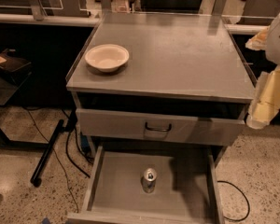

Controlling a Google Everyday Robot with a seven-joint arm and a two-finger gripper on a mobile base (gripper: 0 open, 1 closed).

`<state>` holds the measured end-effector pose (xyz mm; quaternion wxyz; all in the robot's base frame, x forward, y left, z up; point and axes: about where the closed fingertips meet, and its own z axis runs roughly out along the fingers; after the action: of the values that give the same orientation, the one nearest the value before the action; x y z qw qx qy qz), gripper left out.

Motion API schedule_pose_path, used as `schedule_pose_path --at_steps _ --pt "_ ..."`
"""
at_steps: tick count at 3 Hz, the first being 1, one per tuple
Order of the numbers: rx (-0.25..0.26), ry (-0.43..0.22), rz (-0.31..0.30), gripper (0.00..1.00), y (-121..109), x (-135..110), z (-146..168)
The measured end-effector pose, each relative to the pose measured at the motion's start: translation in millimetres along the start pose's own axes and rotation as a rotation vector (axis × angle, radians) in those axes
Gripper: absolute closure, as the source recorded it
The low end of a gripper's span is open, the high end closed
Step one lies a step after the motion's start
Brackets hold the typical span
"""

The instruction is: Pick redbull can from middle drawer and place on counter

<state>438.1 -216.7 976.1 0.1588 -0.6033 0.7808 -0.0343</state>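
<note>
The redbull can [149, 180] stands upright on the floor of the pulled-out middle drawer [114, 188], near its centre. Its shiny round top faces up. The counter [177, 55] is the broad grey top of the cabinet above it. My gripper [260, 112] hangs at the right edge of the view, beside the counter's right front corner. It is well above and to the right of the can, touches nothing and holds nothing that I can see.
A cream bowl [107, 57] sits on the counter's left front part. The upper drawer front with a black handle [157, 126] overhangs the back of the open drawer. Black cables and a pole [47, 153] lie on the floor at left.
</note>
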Motion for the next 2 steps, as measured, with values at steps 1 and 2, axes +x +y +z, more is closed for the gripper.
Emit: schedule_pose_path --at_steps 1,2 --pt "-0.002 -0.004 0.004 0.00 1 0 2" --pt "-0.013 -0.026 0.030 0.00 7 2 12"
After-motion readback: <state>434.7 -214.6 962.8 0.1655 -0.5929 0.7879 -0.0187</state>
